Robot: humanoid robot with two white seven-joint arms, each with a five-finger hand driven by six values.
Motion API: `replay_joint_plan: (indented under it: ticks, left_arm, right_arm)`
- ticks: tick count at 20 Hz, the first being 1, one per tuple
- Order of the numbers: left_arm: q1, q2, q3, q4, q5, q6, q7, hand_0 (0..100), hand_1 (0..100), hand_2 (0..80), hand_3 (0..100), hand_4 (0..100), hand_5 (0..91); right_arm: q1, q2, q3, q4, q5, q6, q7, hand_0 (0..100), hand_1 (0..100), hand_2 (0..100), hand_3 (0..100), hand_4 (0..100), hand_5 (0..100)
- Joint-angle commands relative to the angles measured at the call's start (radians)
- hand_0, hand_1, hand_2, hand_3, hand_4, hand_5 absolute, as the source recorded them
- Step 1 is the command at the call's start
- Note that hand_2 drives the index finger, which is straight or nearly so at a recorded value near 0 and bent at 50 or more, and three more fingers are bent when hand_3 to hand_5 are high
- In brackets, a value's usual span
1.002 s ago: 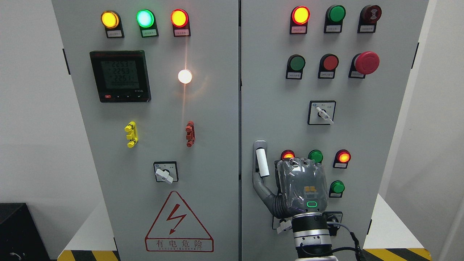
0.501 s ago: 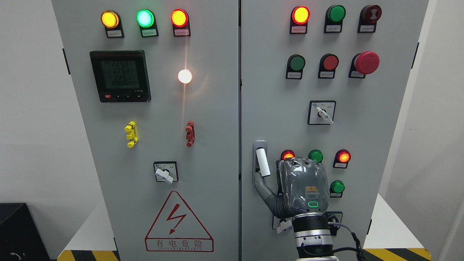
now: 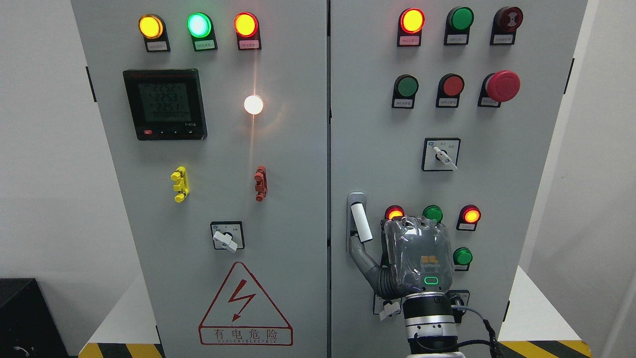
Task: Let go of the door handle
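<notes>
I see door handle (image 3: pixel 359 219) low on left edge of right cabinet door (image 3: pixel 497 179), beside centre seam; pale lever swung slightly out of its recess. My right hand (image 3: pixel 415 256) just right of it, back of palm toward camera. Thumb (image 3: pixel 361 254) reaches up-left, tip at lever's lower end; touching or just clear, cannot tell. Other fingers hidden behind palm, so open or curled, cannot tell. Handle looks rigid, smooth, light lever on pivot; natural hold is free lower end.
</notes>
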Motion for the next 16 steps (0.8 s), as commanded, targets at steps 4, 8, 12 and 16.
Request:
replay_joint_plan:
  ticks: [4, 8, 12, 16]
  left_arm:
    - [-0.026, 0.0, 0.0, 0.029, -0.001, 0.0, 0.0, 12, 56, 0.0, 0, 0, 0.0]
    - [-0.028, 0.0, 0.0, 0.029, -0.001, 0.0, 0.0, 12, 56, 0.0, 0, 0, 0.0]
    - [-0.026, 0.0, 0.0, 0.029, -0.001, 0.0, 0.0, 12, 56, 0.0, 0, 0, 0.0]
    - [-0.026, 0.0, 0.0, 0.029, -0.001, 0.0, 0.0, 12, 56, 0.0, 0, 0, 0.0]
  right_arm:
    - [0.004, 0.0, -0.001, -0.004, 0.001, 0.002, -0.002, 43, 36, 96, 100, 100, 100]
    - [0.004, 0.0, -0.003, -0.004, 0.001, 0.003, -0.003, 43, 37, 96, 100, 100, 100]
    - [0.004, 0.0, -0.015, -0.007, 0.0, 0.003, -0.005, 43, 37, 96, 100, 100, 100]
    - [0.004, 0.0, -0.015, -0.007, 0.0, 0.003, -0.005, 43, 37, 95, 100, 100, 100]
